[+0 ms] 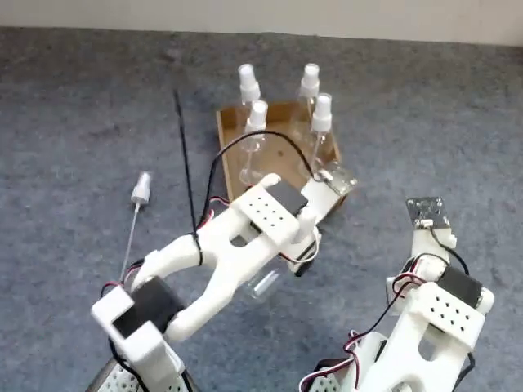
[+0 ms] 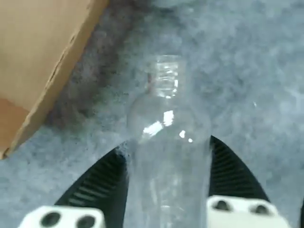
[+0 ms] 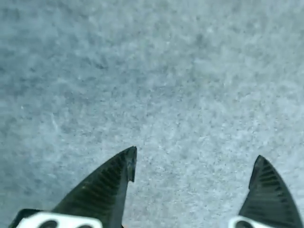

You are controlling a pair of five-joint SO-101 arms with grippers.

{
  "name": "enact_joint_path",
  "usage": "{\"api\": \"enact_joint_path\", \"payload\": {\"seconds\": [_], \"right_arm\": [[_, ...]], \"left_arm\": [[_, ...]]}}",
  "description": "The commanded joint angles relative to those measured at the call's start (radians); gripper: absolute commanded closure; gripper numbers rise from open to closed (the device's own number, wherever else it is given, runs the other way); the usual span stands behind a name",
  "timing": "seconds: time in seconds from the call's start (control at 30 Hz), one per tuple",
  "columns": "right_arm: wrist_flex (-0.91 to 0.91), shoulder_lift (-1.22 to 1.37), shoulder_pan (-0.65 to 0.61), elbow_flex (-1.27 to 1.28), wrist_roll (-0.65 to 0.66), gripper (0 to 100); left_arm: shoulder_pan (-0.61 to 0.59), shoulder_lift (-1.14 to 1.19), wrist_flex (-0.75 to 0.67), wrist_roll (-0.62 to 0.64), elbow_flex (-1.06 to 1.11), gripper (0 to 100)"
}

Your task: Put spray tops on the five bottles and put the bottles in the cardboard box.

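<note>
A clear bottle (image 2: 168, 156) with a bare threaded neck lies between the black fingers of my left gripper (image 2: 167, 144), which is shut on its body. From above, its base pokes out from under the gripper, on the side away from the cardboard box (image 1: 227, 135). Several bottles with white spray tops (image 1: 257, 122) stand upright in the box. A loose spray top (image 1: 140, 189) with its long tube lies on the carpet to the left. My right gripper (image 3: 194, 175) is open over bare carpet, holding nothing.
Grey carpet covers the whole table. The long black tail of a zip tie sticks up from the left arm. The right arm (image 1: 441, 310) sits at the near right, apart from the box. The box wall (image 2: 42, 66) is close beside the held bottle.
</note>
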Motion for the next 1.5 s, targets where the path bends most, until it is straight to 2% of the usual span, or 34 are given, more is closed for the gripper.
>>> {"api": "enact_joint_path", "payload": {"seconds": [0.0,0.1,0.27,0.33,0.43,0.53,0.73,0.93,1.07,1.2,1.4,1.47], "right_arm": [[0.010,-0.008,0.005,-0.058,-0.040,68.1],[0.021,-0.008,0.005,-0.058,-0.041,68.1],[0.056,-0.016,-0.012,-0.058,-0.048,68.1],[0.071,-0.016,-0.042,-0.059,-0.097,68.1],[0.090,-0.016,-0.140,-0.059,-0.183,68.1],[0.127,-0.012,-0.274,-0.091,-0.310,68.1],[0.239,-0.004,-0.590,-0.280,-0.600,68.1],[0.202,0.205,-0.908,-0.329,-0.830,68.1],[0.143,0.389,-1.093,-0.340,-0.994,68.1],[0.073,0.503,-1.121,-0.341,-1.154,69.5],[-0.085,0.515,-1.121,-0.332,-1.174,73.7],[-0.097,0.515,-1.119,-0.332,-1.221,73.7]], "left_arm": [[0.025,0.002,-0.031,0.130,-0.050,81],[0.045,-0.027,-0.029,0.150,-0.044,78],[0.005,-0.084,0.000,0.144,-0.050,74],[-0.005,-0.110,0.040,0.133,-0.051,74],[-0.061,-0.188,0.126,0.054,-0.079,74],[-0.191,-0.294,0.210,-0.017,-0.134,74],[-0.567,-0.406,0.334,-0.192,-0.206,74],[-0.901,-0.349,0.331,-0.347,-0.214,74],[-1.024,-0.300,0.290,-0.404,-0.206,74],[-1.090,-0.260,0.262,-0.416,-0.216,74],[-1.090,-0.228,0.245,-0.430,-0.216,74],[-1.090,-0.228,0.245,-0.440,-0.216,74]]}}
